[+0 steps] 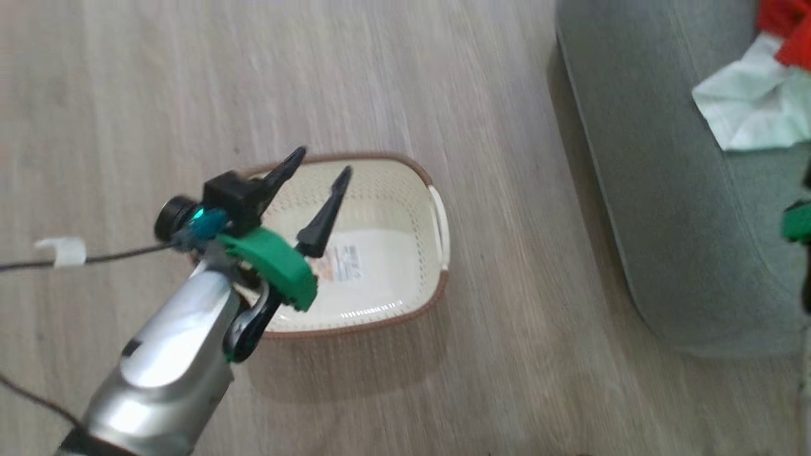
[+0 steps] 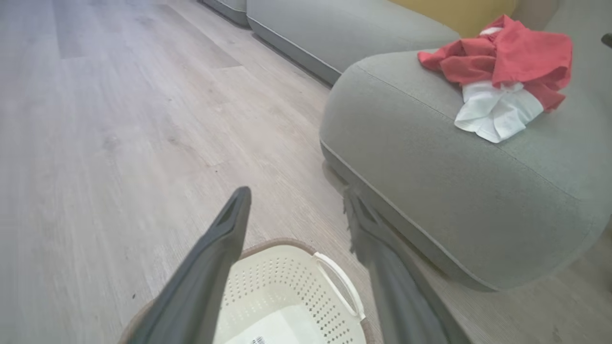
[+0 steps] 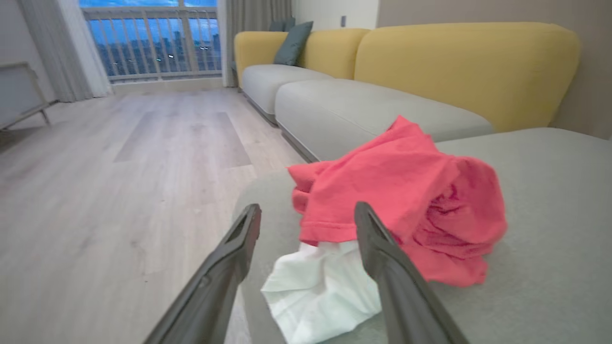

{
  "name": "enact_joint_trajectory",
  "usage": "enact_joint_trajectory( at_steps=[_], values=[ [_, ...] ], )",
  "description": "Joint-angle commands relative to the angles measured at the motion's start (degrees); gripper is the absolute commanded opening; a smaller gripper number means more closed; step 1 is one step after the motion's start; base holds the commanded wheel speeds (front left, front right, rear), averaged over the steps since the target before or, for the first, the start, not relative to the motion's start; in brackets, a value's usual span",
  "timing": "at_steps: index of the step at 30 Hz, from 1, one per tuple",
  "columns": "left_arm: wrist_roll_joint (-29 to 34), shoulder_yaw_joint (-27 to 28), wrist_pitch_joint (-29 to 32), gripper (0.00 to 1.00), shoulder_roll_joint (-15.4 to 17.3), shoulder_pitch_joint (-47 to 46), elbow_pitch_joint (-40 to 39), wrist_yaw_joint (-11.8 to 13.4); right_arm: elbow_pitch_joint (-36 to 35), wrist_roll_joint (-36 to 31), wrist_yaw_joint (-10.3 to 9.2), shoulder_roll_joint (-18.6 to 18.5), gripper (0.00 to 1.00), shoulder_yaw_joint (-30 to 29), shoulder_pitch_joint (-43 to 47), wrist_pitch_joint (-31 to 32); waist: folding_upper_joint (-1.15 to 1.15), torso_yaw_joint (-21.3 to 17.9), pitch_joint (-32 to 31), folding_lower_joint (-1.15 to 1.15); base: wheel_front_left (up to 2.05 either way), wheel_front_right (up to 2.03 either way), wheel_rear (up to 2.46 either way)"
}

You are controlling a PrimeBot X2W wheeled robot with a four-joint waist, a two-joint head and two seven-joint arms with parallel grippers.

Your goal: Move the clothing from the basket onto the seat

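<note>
The clothing (image 3: 397,200), red heaped over white, lay on the seat (image 3: 550,200), the right tool (image 3: 307,209) close by it spread wide and released, the left tool (image 1: 322,161) likewise released over the basket (image 1: 437,278) on the floor (image 1: 507,95).

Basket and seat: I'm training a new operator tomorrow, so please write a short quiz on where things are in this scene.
1. True or false: the cream perforated plastic basket with the brown rim holds clothing.
2. Where does the crumpled bright red fabric garment lie? A. in the basket B. on the grey-green upholstered seat C. on the wooden floor
3. Fill in: the thin white fabric garment sticks out from ___ the red one.
Key: 1 false; 2 B; 3 under.
</note>
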Motion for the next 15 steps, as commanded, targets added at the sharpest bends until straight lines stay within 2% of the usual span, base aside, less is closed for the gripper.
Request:
enact_joint_trajectory(
  at_steps=[1, 8, 15],
  values=[
    [0.48, 4.2, -0.7, 1.0, 0.71, 1.08, -1.07, 0.58, -2.99, -0.12, -0.02, -0.69, 1.0, 1.86, 1.69, -0.36, 0.0, 3.36, -4.57, 0.01, 0.0, 0.0, 0.0],
    [2.74, 12.99, -0.71, 1.0, -0.94, 7.5, 0.27, 0.82, -5.73, 0.86, -0.02, 0.66, 1.0, 8.51, 3.96, -0.37, 0.0, 7.52, -9.74, 0.01, 0.0, 0.0, 0.0],
    [6.04, 21.27, -0.71, 1.0, -1.79, 12.3, -0.2, 1.4, -6.11, 1.49, -0.02, 2.78, 1.0, 15.67, 3.95, -0.37, 0.0, 9.22, -12.77, 0.01, 0.0, 0.0, 0.0]
  ],
)
